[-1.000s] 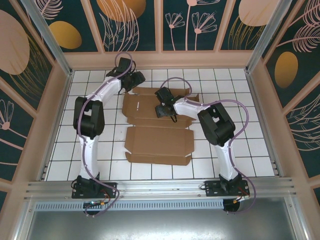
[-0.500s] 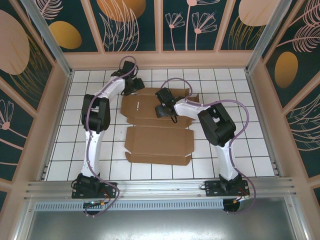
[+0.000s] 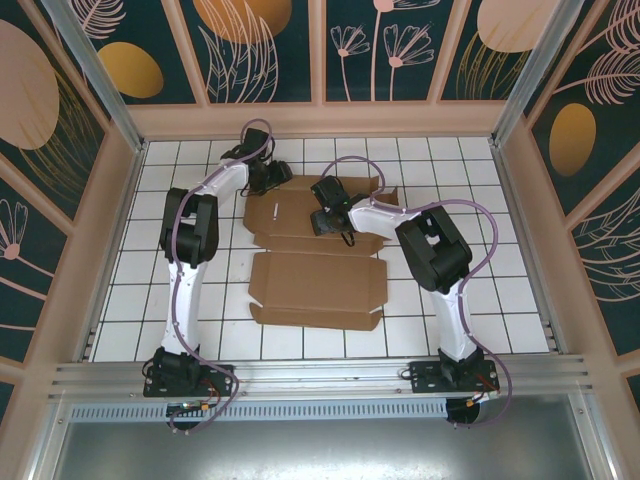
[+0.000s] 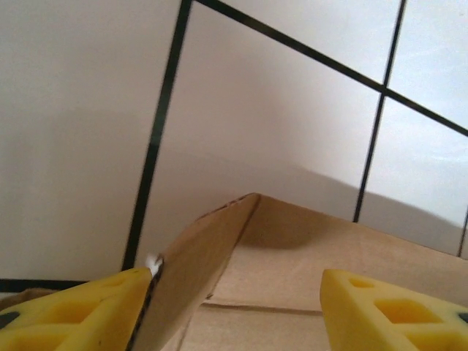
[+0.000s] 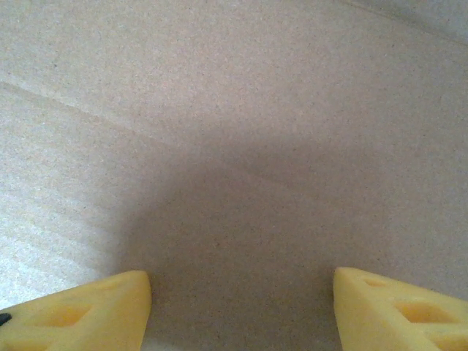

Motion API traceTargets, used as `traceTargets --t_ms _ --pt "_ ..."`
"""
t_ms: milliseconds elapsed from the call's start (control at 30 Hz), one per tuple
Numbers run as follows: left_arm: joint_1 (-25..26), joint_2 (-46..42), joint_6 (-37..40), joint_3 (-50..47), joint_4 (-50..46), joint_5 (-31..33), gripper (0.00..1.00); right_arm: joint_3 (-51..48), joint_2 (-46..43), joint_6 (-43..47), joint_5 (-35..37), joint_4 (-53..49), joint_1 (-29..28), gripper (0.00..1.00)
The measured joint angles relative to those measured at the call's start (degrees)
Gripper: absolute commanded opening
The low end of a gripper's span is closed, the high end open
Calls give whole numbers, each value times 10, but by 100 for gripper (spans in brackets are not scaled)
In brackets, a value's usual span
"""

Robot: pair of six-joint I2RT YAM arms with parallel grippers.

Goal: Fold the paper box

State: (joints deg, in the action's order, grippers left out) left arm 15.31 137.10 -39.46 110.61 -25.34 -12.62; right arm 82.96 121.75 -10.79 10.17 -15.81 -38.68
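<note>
The paper box lies unfolded as a flat brown cardboard sheet on the white tiled floor. My left gripper is at its far left corner. In the left wrist view a raised corner flap stands between the open yellow fingers of the left gripper, its edge against the left finger. My right gripper is low over the far middle panel. In the right wrist view the right gripper is open, close above bare cardboard, with nothing between its fingers.
Wooden walls with patterned panels close in the tiled floor on three sides. An aluminium rail with both arm bases runs along the near edge. Bare tiles lie to the left and right of the cardboard.
The left arm has swung in, bringing its gripper down onto the box's far left corner with the jaws narrowing a little around the flap. The right arm has barely moved.
</note>
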Motion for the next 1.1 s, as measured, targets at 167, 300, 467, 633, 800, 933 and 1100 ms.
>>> traceTargets --t_ms 167,300,467,633,800,933,1100 --pt "2 0 -6 -6 14 -9 62 0 0 0 -1 0 -1 64" --pt "4 -1 0 -6 17 2 62 0 0 0 -1 0 -1 64" --pt "10 -2 40 -1 8 51 62 0 0 1 -1 0 -1 64" --pt "24 -3 78 17 -3 83 63 3 2 4 -2 -1 -1 63" --pt "39 -3 100 36 -6 93 62 6 3 5 -2 -3 -1 63" --pt "49 -3 108 40 -6 92 63 7 4 5 -2 -5 -1 63" --pt "54 -2 109 48 -6 82 62 8 5 5 -2 -5 -2 62"
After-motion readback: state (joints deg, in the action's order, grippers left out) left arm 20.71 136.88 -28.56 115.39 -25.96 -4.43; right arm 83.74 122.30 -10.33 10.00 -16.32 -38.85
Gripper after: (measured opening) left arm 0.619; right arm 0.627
